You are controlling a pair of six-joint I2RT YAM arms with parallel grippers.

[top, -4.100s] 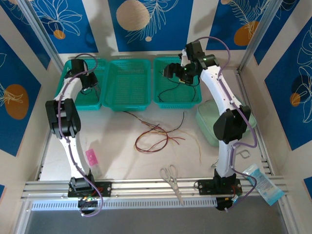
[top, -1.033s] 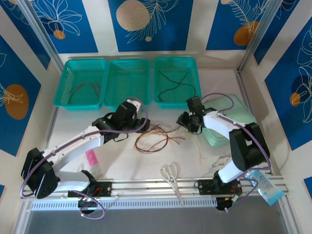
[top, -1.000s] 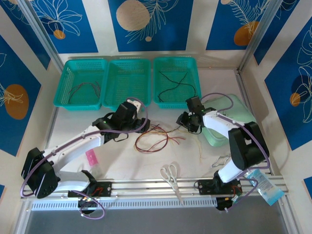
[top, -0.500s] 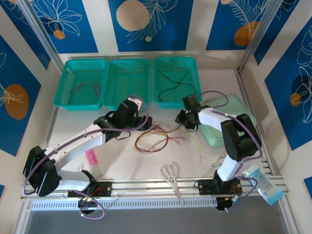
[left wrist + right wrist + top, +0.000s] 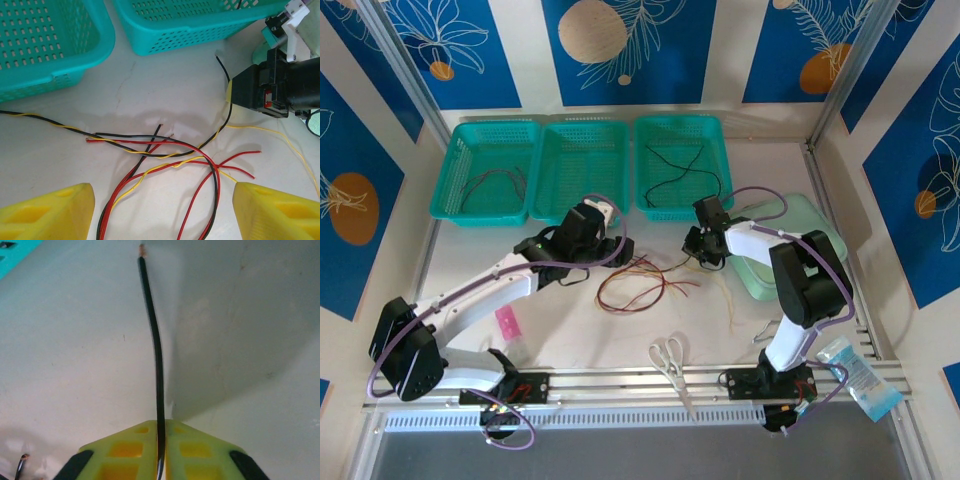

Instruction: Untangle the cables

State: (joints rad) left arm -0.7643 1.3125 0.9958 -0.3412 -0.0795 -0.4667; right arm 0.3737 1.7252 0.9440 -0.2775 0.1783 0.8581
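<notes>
A tangle of red, black and yellow-tan cables (image 5: pixel 638 283) lies mid-table. In the left wrist view the tangle (image 5: pixel 172 157) spreads just ahead of my left gripper (image 5: pixel 165 212), which is open, its yellow fingers (image 5: pixel 50 210) wide apart on either side of the loops. From above, the left gripper (image 5: pixel 608 252) hovers at the tangle's far left edge. My right gripper (image 5: pixel 160 424) is shut on a black cable (image 5: pixel 154 335), whose bare tip points away over the table. The right gripper (image 5: pixel 697 250) sits at the tangle's far right. A dark cable (image 5: pixel 492 183) lies in the left basket, a black one (image 5: pixel 682 165) in the right basket.
Three teal baskets (image 5: pixel 582 208) line the back. A pale green container (image 5: pixel 812 228) sits beneath the right arm. Scissors (image 5: pixel 669 360) lie by the front rail, a pink item (image 5: pixel 508 322) at front left, a plastic packet (image 5: pixel 860 375) at front right.
Both arms have moved from the baskets to the tangle. Over the last second the right gripper shifted slightly left and back, and the left gripper edged right.
</notes>
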